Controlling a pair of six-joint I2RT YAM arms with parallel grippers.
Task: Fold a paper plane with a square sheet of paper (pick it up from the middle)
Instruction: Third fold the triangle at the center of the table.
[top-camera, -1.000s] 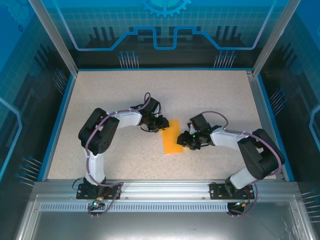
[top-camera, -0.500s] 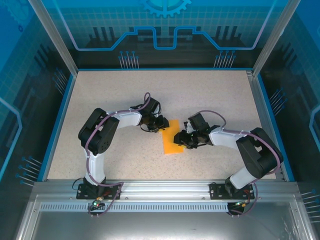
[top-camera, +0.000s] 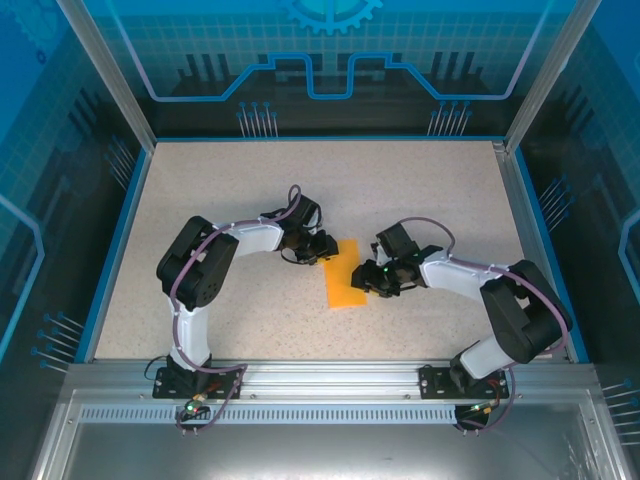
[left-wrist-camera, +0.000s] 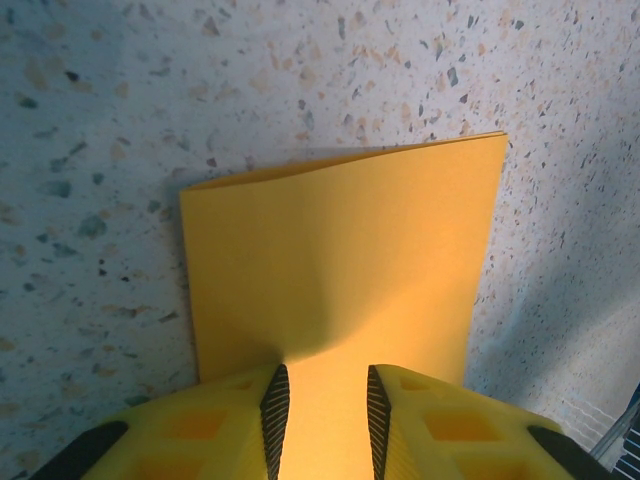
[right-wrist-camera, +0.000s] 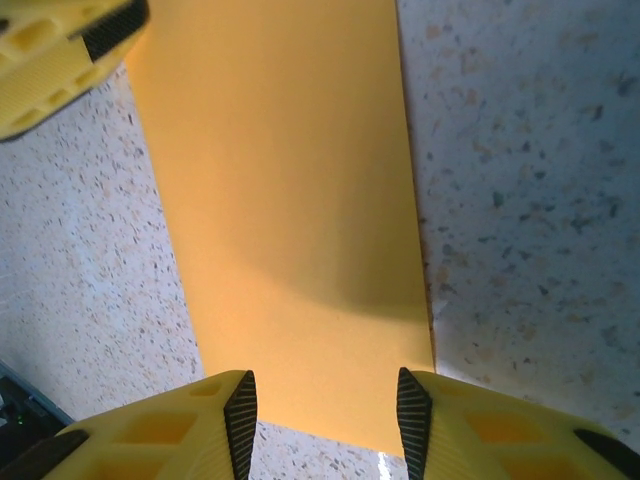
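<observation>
- Paper (top-camera: 344, 278), folded to a narrow orange rectangle, lies flat on the table (top-camera: 240, 180) between the two arms. Its long axis runs from near to far, a little tilted.
- The left gripper (top-camera: 326, 251) is at the far left corner of the paper. The right gripper (top-camera: 363, 280) is at its right edge, more to the near side. Both are right at the paper, so neither is clearly nearer.
- Left gripper: the jaws stand a narrow gap apart with the paper showing in the gap. The tips seem to press on it, not pinch it.
- Right gripper: the jaws stand wider, one fingertip (right-wrist-camera: 240, 415) at each side of the paper's end, and it holds nothing.
</observation>
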